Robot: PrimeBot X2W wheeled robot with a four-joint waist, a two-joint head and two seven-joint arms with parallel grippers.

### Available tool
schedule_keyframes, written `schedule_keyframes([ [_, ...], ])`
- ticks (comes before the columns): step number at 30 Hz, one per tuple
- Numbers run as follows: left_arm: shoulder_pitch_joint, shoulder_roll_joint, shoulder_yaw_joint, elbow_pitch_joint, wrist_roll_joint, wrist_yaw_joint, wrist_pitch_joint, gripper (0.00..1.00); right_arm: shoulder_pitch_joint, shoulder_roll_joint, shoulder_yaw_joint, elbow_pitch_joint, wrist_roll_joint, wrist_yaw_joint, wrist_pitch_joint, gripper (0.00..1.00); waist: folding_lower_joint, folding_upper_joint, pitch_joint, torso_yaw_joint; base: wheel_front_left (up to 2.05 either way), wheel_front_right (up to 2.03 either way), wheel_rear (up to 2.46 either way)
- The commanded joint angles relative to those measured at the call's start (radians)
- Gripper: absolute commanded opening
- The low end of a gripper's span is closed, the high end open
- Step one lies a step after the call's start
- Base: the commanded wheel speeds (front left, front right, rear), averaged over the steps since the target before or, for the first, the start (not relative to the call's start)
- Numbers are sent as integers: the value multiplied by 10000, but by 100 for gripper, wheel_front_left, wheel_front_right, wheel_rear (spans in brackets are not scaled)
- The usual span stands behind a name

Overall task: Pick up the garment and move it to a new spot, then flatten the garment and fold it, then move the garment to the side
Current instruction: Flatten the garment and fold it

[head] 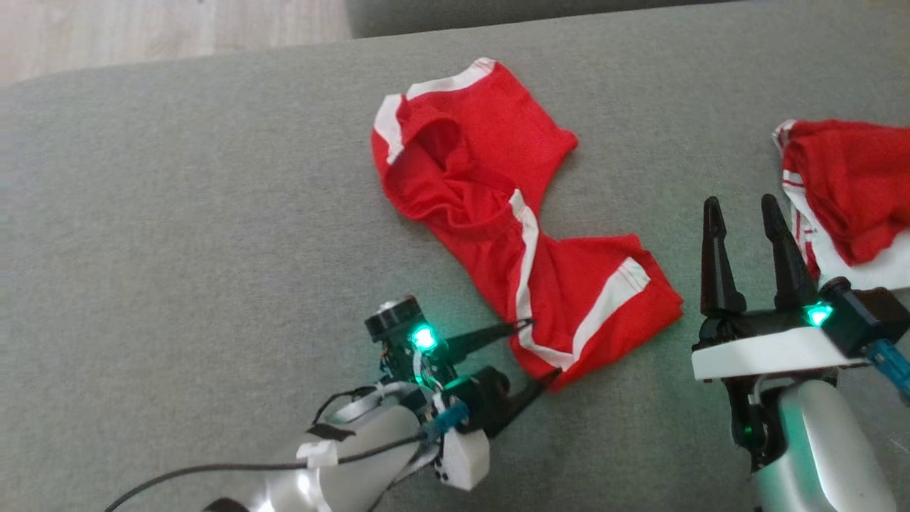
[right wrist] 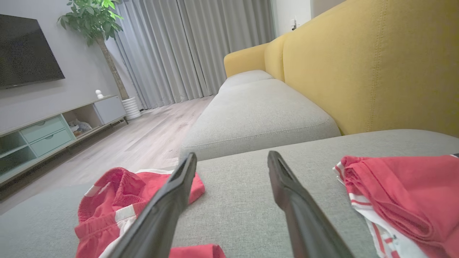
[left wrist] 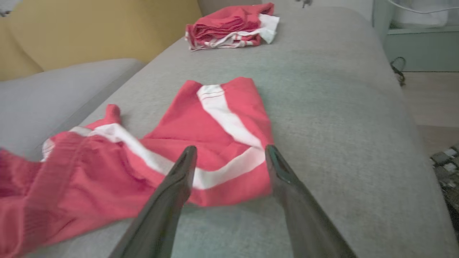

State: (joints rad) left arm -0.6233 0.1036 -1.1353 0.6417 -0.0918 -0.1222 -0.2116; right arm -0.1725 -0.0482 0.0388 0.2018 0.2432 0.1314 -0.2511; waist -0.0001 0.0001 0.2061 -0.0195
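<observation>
The garment (head: 483,178) is a pair of red shorts with white stripes, lying crumpled and twisted on the grey sofa cushion (head: 178,213). My left gripper (head: 538,349) stands open at the near hem of one leg, one fingertip on each side of that corner, low over the cushion. In the left wrist view the hem (left wrist: 215,125) lies just past the parted fingers of the left gripper (left wrist: 230,149), with nothing pinched. My right gripper (head: 741,205) is open and empty to the right of the garment. In the right wrist view the garment (right wrist: 107,200) sits left of the right gripper (right wrist: 232,156).
A folded pile of red and white clothes (head: 846,178) lies at the cushion's right, close beside my right gripper. A yellow sofa back (right wrist: 376,64) rises behind it. Wooden floor (head: 142,28) lies beyond the cushion's far edge.
</observation>
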Motion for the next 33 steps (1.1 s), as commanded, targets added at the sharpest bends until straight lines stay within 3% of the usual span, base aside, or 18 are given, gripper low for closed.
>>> schedule_keyframes([
  [1,-136,11,582,-241,-273,251,-30,100,-177,-20,236,-298,-102,-7,-107,100,1,-1,-133,202,0,0,0],
  [8,128,216,2099,-849,-1496,1060,-319,100,-26,-20,312,-219,-130,-7,-107,100,1,-1,-351,407,0,0,0],
  [15,1254,976,4926,-2667,-2907,2471,-494,100,145,-20,265,-281,-205,-7,-107,100,1,-1,-481,585,0,0,0],
  [18,2281,1107,5947,-3447,-3157,2752,-498,100,264,-20,287,-272,-254,-7,-107,100,1,-1,-494,661,0,0,0],
  [21,3129,1054,6556,-3788,-3268,2633,-499,100,354,-20,314,-265,-284,-7,-107,100,1,-1,-480,701,0,0,0],
  [24,3439,1060,6827,-3745,-3059,2235,-500,100,346,-20,415,-262,-282,-7,-107,100,1,-1,-398,621,0,0,0],
  [29,2589,1239,6109,-3200,-2679,1163,-246,100,229,-20,541,-244,-227,-7,-107,100,1,-1,-189,343,0,0,0],
  [33,1521,1106,5420,-2905,-2720,386,974,100,161,-20,624,-244,-123,-7,-107,100,1,-1,45,77,0,0,0],
])
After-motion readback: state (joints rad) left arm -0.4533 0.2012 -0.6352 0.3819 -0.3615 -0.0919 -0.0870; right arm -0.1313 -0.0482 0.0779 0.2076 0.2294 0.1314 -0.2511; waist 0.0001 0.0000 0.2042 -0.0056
